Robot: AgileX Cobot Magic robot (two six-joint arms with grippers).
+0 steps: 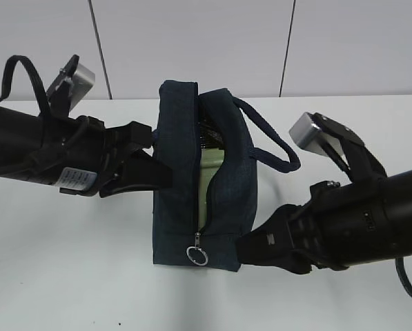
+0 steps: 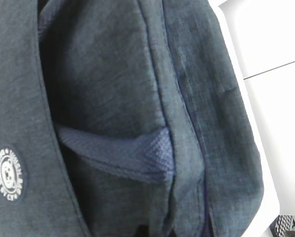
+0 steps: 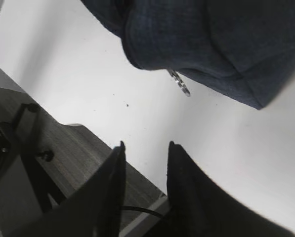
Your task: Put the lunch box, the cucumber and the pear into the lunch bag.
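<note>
The navy lunch bag (image 1: 192, 172) stands on the white table with its zipper partly open. The pale green lunch box (image 1: 210, 172) shows through the gap. A silver ring pull (image 1: 199, 256) hangs at the zipper's near end and also shows as the ring pull (image 3: 180, 84) in the right wrist view. My left gripper (image 1: 150, 141) is against the bag's left side, shut on a fold of its fabric (image 2: 187, 123), beside a padded handle strap (image 2: 132, 153). Low at the bag's near right corner, my right gripper (image 3: 145, 144) is open and empty. The cucumber and pear are hidden.
The table's front edge (image 3: 93, 133) runs just beyond my right fingertips, with dark floor and a black stand (image 3: 28, 163) below it. The bag's other handle loop (image 1: 275, 148) sticks out toward the right arm. Bare table (image 1: 67, 262) lies at the front left.
</note>
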